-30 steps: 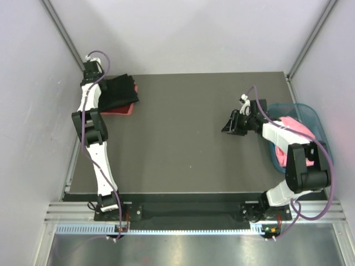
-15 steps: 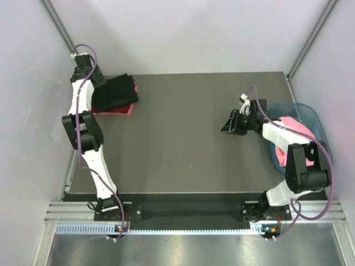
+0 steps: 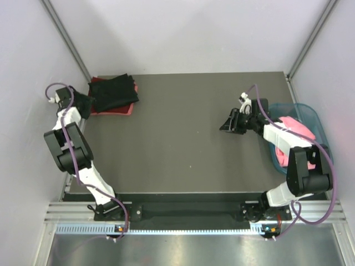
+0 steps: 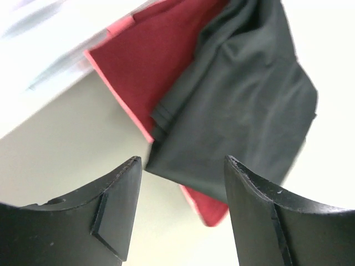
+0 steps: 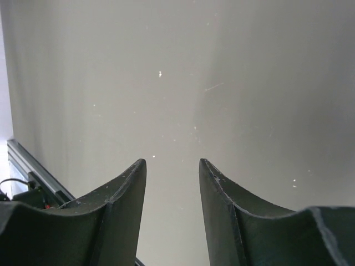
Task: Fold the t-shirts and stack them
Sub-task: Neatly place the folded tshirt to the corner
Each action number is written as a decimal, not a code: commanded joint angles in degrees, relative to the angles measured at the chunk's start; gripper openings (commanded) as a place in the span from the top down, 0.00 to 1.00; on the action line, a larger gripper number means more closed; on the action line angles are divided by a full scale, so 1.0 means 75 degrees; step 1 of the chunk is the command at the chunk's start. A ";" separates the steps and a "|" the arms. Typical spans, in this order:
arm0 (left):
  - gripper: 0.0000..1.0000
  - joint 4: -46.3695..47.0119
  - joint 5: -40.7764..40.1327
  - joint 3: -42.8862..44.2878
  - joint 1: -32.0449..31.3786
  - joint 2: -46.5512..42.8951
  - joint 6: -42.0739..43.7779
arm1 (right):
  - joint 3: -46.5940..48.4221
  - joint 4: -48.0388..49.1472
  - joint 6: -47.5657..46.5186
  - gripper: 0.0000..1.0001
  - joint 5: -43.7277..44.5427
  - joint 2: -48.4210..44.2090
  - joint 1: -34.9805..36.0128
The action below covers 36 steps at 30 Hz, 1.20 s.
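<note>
A folded black t-shirt (image 3: 114, 93) lies on a folded dark red t-shirt (image 3: 119, 110) at the table's back left corner; both show in the left wrist view, black (image 4: 244, 105) over dark red (image 4: 150, 61). My left gripper (image 3: 84, 104) is open and empty, just left of the stack (image 4: 180, 169). A pink t-shirt (image 3: 297, 127) lies in the teal basket (image 3: 308, 113) at the right. My right gripper (image 3: 228, 124) is open and empty over bare table (image 5: 172, 163), left of the basket.
The grey table (image 3: 183, 144) fills the middle. White walls stand close at the left and the back. A metal rail (image 3: 188, 213) runs along the near edge by the arm bases.
My left arm has swung away from over the stack, to the left and nearer, now beside the table's left edge. The right arm has hardly moved.
</note>
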 commanded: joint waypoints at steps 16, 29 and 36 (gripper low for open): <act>0.37 0.3592 0.0707 -0.1670 -0.0121 0.0201 -0.2236 | 0.0064 0.0345 -0.0039 0.56 -0.0092 -0.0310 -0.0081; 0.38 0.2093 -0.0628 -0.1716 -0.0156 -0.0489 -0.1614 | 0.0099 0.0392 -0.0016 0.56 -0.0057 -0.0193 -0.0093; 0.37 0.3580 -0.0289 -0.2525 -0.0250 -0.0456 -0.2306 | 0.0088 0.0345 -0.0016 0.55 -0.0080 -0.0286 -0.0116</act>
